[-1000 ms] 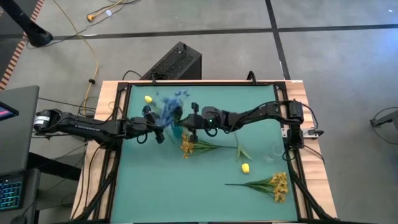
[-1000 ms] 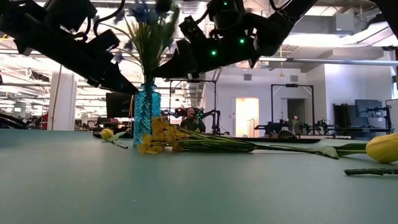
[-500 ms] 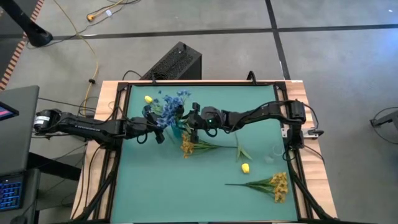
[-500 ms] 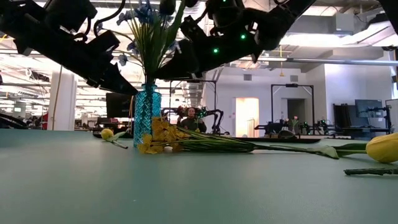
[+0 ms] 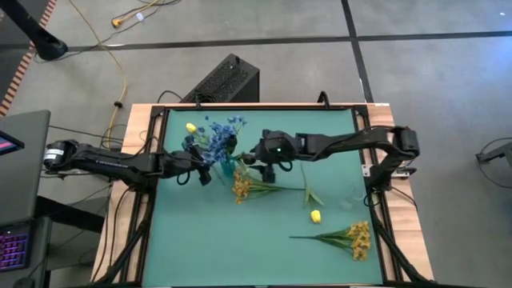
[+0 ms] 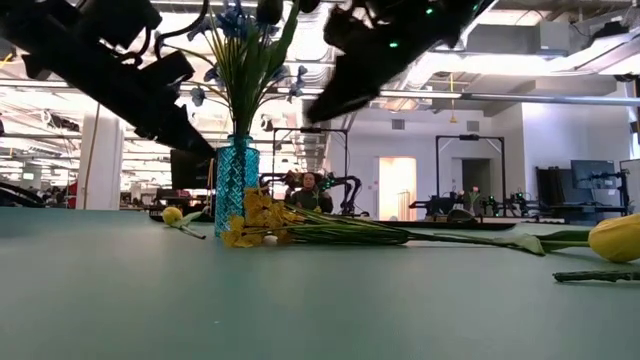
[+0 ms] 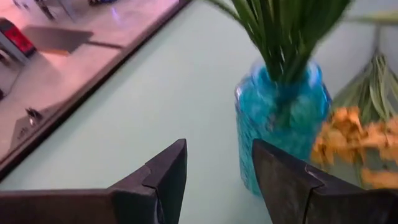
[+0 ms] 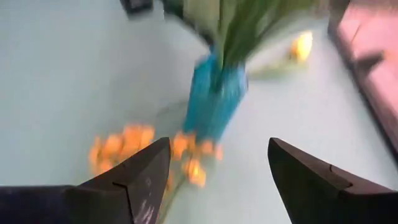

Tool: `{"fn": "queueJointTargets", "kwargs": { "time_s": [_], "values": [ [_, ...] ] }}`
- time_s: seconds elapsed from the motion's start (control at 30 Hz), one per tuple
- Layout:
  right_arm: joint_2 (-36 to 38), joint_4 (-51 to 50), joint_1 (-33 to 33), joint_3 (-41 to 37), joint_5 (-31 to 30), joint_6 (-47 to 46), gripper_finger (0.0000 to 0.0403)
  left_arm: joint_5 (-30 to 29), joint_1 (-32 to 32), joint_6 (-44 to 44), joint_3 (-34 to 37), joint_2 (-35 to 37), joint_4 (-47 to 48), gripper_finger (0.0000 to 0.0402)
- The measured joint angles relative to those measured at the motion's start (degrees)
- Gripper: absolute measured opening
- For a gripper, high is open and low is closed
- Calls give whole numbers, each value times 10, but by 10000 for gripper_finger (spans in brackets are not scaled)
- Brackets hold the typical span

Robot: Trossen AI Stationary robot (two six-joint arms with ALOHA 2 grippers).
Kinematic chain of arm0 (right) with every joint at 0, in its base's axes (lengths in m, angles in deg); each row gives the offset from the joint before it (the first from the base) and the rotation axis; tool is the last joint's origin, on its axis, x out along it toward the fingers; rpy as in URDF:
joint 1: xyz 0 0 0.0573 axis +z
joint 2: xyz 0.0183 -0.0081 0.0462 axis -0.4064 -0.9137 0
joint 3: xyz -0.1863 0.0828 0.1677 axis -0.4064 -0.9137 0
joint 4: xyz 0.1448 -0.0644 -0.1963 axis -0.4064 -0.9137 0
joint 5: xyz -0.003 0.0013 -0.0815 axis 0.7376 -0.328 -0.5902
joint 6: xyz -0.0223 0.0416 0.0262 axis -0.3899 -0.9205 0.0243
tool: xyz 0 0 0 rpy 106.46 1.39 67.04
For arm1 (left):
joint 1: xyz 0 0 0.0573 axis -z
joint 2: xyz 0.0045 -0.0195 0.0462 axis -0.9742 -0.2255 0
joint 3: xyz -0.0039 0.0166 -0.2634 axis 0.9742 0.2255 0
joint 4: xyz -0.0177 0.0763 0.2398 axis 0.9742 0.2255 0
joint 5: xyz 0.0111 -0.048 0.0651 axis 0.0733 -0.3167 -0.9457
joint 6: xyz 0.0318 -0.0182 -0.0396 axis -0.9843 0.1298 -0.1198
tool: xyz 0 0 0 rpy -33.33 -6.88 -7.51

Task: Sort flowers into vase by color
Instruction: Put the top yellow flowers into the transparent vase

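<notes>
A teal glass vase (image 5: pixel 227 166) (image 6: pixel 236 185) stands on the green table and holds blue flowers (image 5: pixel 217 134) (image 6: pixel 240 22) by their green stems. A yellow-orange sprig (image 5: pixel 242 188) lies at the foot of the vase. My left gripper (image 7: pixel 217 163) (image 5: pixel 208 174) is open just left of the vase (image 7: pixel 283 118), with nothing between its fingers. My right gripper (image 8: pixel 217 152) (image 5: pixel 250 158) is open wide, raised to the right of the vase (image 8: pixel 216 99), and holds nothing.
One yellow bud (image 5: pixel 190 126) lies near the far left corner and another (image 5: pixel 315 215) (image 6: pixel 615 238) lies right of centre. A yellow-orange cluster (image 5: pixel 358 238) lies near the right front, and a green leafy stem (image 5: pixel 310 194) lies mid-table. Raised black metal rails (image 5: pixel 382 232) edge the table.
My right gripper has risen and drawn back from the vase toward the table's right edge, tipping up. The blue flowers, blurred in motion a second ago, now stand still in the vase. My left gripper has kept its place beside the vase.
</notes>
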Motion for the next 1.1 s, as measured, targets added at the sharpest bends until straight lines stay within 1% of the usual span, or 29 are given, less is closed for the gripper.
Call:
{"fn": "queueJointTargets", "kwargs": {
  "time_s": [0.1,0.2,0.33,0.43,0.53,0.63,0.73,0.83,0.87,0.93,1.03,1.1],
  "values": [
    [28,-96,0,0,0,-28,297,1,13,18,-9,2,44,171],
    [55,-194,0,0,0,-60,297,-7,33,30,-19,19,79,171],
    [71,-283,0,0,0,-111,297,-45,75,42,-33,72,137,171],
    [72,-312,12,-9,0,-144,297,-55,110,64,-35,117,162,171],
    [71,-314,33,-34,1,-176,297,-47,150,88,-26,149,164,171],
    [71,-301,58,-57,0,-201,297,-49,195,97,-18,157,157,171],
    [71,-259,84,-81,-13,-216,297,-64,240,82,-8,149,91,171],
    [62,-196,108,-107,-29,-224,297,-79,278,23,5,128,23,171],
    [59,-177,115,-117,-38,-214,297,-81,286,1,5,124,11,171],
    [44,-172,122,-125,-46,-192,297,-92,295,-31,4,118,-20,171],
    [27,-162,121,-123,-65,-203,297,-97,298,-55,5,119,-32,171],
    [14,-159,116,-123,-66,-217,296,-96,296,-59,4,120,-34,171]
  ]
}}
